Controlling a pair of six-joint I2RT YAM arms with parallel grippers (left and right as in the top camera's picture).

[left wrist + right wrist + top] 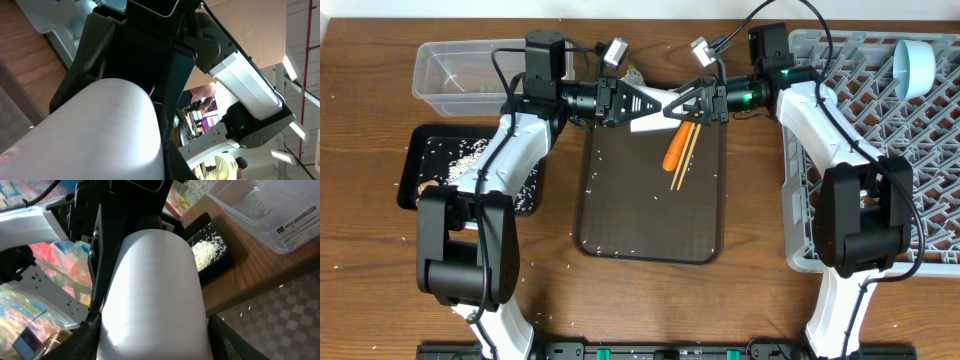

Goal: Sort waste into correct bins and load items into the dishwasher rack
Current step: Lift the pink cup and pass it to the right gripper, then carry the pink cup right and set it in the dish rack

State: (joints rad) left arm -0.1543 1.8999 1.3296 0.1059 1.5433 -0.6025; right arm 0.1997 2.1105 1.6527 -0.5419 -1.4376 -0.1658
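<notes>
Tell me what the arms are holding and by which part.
The left gripper pinches the cup at one end. The right gripper grips the other end.

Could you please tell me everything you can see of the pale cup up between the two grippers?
The pale cup looks white to faintly pink, smooth and matte, a plain rounded body with no handle visible. It lies sideways in the air above the brown serving tray, its length running from arm to arm. The left gripper is shut on one end. The right gripper has its jaws astride the other end, gripping it.
</notes>
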